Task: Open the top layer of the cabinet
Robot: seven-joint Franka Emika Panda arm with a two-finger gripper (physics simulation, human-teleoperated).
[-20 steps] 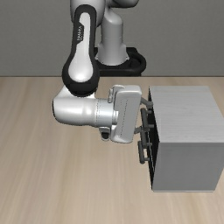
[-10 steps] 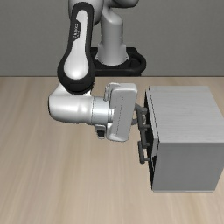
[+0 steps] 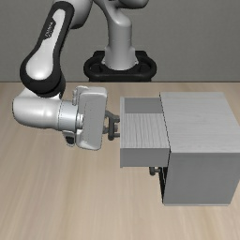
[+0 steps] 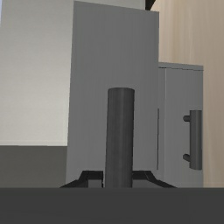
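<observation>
Exterior view first: the hand (image 3: 114, 125) reaches in sideways from that view's left, its two fingers clamped on the dark bar handle (image 4: 120, 131), which the wrist view shows standing straight up between them. That handle belongs to the top drawer (image 3: 145, 131), which stands drawn well out of the grey cabinet (image 3: 202, 141), its front face clear of the body and its top exposed. I'd judge the grip is held square to the drawer front so the pull runs straight along the slides; the opening looks largely done. The lower handle (image 3: 153, 170) sits untouched below, against a front that is flush with the cabinet. The cabinet rests on a pale wooden desk (image 3: 56, 197), the arm's black pedestal (image 3: 120, 66) behind, under a plain grey wall (image 3: 197, 37).
</observation>
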